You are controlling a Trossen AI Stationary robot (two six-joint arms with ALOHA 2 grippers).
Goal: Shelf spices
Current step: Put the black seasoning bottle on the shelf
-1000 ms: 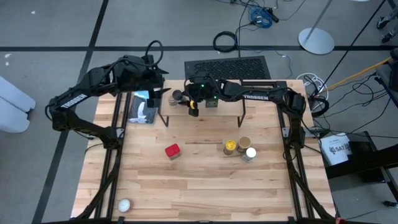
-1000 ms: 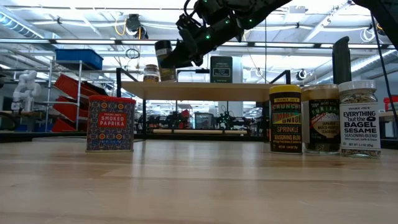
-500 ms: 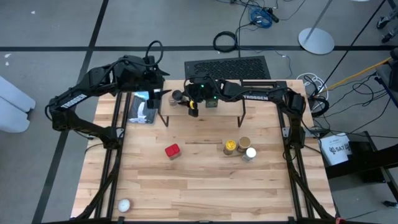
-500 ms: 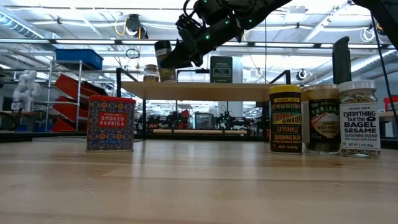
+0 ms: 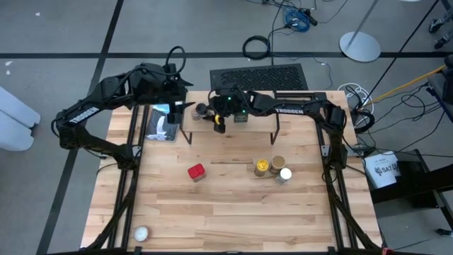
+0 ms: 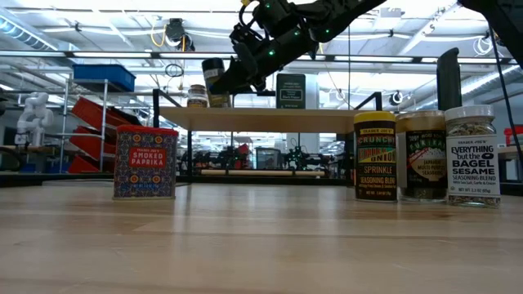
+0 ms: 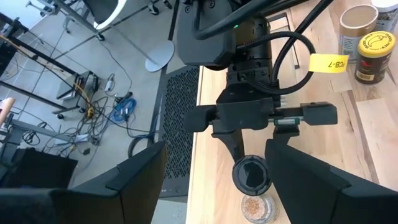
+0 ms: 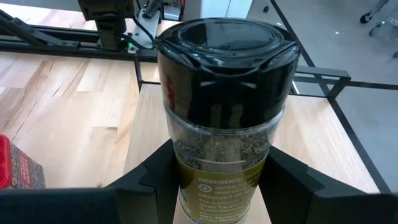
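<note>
Two grippers at the far edge of the table. Right gripper (image 5: 212, 115): clenched on the small dark-lidded jar (image 8: 221, 106), its fingers pressing the lower sides of the jar; the jar is held tilted on the left part of the shelf (image 6: 270, 119), lid toward the left, its bottom edge touching the plank. Left gripper (image 5: 178, 108): fingers parted, grasping nothing, just left of the shelf's left end and over the flat blue-and-black package (image 5: 161, 122).

Shelf: light plank on thin black legs, along the far side of the table (image 5: 233, 205).
- On it, near the left end: a small clear jar (image 6: 198, 95) with brownish contents, upright.
- On it, near the middle: the black square tin (image 6: 290, 91), upright.

Table, not yet shelved:
- Red tin (image 5: 196, 171), labelled smoked paprika, left of centre, standing alone.
- Yellow-lidded jar (image 5: 262, 166), tan-lidded jar (image 5: 278, 163) and white-lidded jar (image 5: 285, 173), clustered right of centre, close beside one another; upright in the low view.
- Small white ball (image 5: 141, 233), near left corner, well apart from everything else.
</note>
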